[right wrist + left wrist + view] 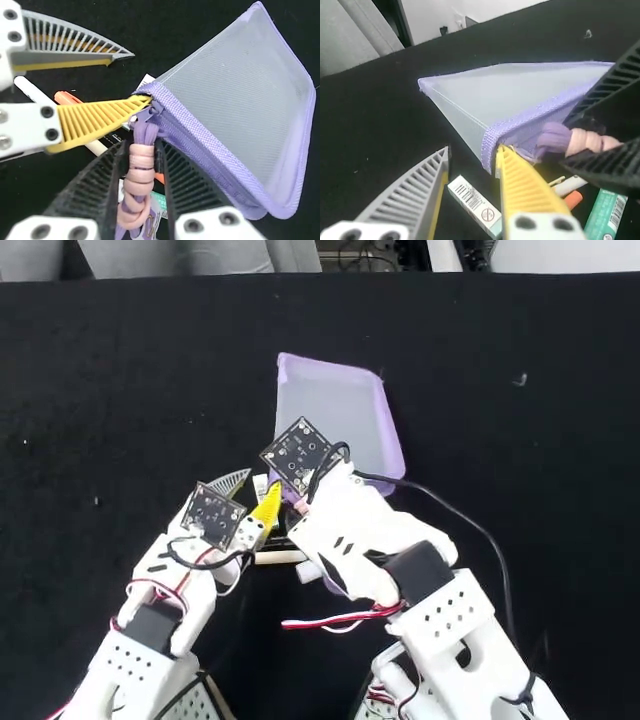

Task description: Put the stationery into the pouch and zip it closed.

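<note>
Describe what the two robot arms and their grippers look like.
The left arm and right arm have white plastic shells with small slots and holes, and a black square board at each wrist. Red, white and black wires run along them. The left gripper has ribbed, tapered fingers, one yellow, one grey; the right gripper has ribbed black ones.

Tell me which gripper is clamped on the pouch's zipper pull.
The right gripper, black-fingered, grips the braided pink-and-purple pull of the purple mesh pouch; the left gripper, yellow-and-grey, stands open nearby.
</note>
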Robot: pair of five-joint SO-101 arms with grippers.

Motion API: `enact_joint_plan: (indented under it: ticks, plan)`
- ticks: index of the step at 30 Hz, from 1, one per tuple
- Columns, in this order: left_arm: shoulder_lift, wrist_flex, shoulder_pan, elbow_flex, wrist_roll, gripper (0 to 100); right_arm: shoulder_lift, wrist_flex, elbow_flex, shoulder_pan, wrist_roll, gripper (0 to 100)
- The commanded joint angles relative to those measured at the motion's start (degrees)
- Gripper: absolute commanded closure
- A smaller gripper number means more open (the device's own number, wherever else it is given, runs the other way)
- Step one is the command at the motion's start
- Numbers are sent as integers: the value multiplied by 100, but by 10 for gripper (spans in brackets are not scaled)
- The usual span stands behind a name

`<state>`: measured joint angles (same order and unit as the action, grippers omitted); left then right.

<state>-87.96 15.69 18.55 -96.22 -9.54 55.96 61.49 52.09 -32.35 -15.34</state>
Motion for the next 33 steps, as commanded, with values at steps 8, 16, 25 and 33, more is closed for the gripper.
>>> enact_joint_plan:
  ticks: [8, 16, 25, 33]
  plan:
    - [2233, -932, 40, 1033, -53, 834, 145, -88, -22, -70, 9, 987]
    - [3587, -1846, 233, 1270, -44, 862, 145, -88, -22, -70, 9, 987]
    - [3402, -2084, 277, 1156, -44, 971, 145, -88, -22, -62, 9, 987]
    - [2664, -2084, -127, 760, -44, 971, 154, -18, -75, 273, 9, 987]
